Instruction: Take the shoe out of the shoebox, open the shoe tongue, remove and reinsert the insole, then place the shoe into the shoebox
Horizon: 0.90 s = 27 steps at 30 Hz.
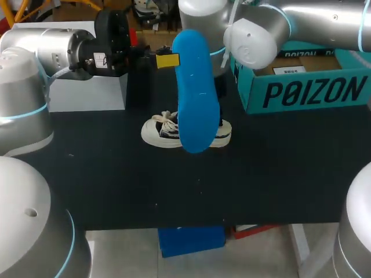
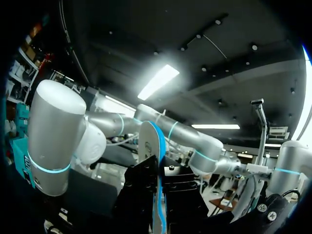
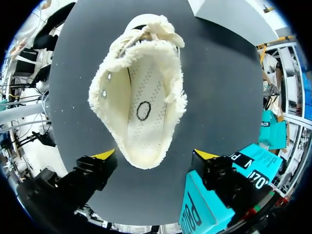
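Nearest on the black table [image 1: 116, 185]: the shoe [image 1: 165, 130], resting on its sole, long axis across the table, toe end toward my left, heel toward my right. Black outside with a cream sole and toe, fleecy round the collar, laces bunched at the front, mouth gaping, with a pale footbed showing inside (no insole in there).

Directly over the heel end: the right gripper [image 3: 155, 156], spread wide with nothing in it, looking straight down into the opening. Closer to the shoe than the other arm.

Next out: the bright blue insole [image 1: 194, 87], raised off the table, thin and flat. Long axis running away from me, so crosswise to the shoe; lower end overlapping the shoe's middle in the head view.

At its far end: the left gripper [image 1: 167, 59], closed on the insole's edge from both sides. Probably needs turning to line the insole up with the shoe before sliding it in.

Farthest, at my right: the teal shoebox [image 1: 307, 92], open.
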{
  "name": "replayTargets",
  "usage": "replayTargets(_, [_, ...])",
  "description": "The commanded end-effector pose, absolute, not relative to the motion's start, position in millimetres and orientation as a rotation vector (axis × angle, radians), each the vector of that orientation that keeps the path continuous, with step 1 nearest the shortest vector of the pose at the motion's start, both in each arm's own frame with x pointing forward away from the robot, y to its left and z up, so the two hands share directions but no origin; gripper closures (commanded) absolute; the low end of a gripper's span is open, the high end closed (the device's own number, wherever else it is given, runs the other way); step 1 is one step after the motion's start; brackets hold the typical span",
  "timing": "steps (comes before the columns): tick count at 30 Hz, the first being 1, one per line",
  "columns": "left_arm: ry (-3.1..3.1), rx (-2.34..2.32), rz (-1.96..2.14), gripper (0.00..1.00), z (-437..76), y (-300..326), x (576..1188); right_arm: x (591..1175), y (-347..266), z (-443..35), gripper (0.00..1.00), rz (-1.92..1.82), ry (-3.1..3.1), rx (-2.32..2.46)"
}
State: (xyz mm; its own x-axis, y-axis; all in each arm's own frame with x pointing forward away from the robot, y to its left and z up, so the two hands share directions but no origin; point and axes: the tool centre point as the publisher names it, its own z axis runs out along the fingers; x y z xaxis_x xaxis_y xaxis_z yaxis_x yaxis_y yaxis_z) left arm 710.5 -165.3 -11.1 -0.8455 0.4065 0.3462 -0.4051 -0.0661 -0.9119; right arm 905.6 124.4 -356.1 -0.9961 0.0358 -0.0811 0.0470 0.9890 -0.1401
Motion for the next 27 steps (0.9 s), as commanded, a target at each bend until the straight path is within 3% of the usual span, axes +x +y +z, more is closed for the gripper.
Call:
replayTargets(1, [-1.678,0.002,1.964,1.0,-12,-166,709,901,116,-356,0.0,-0.072,3.05,0.072])
replayTargets(27, [-1.678,0.002,1.964,1.0,-12,-166,709,899,99,-363,0.0,0.542,2.991,0.077])
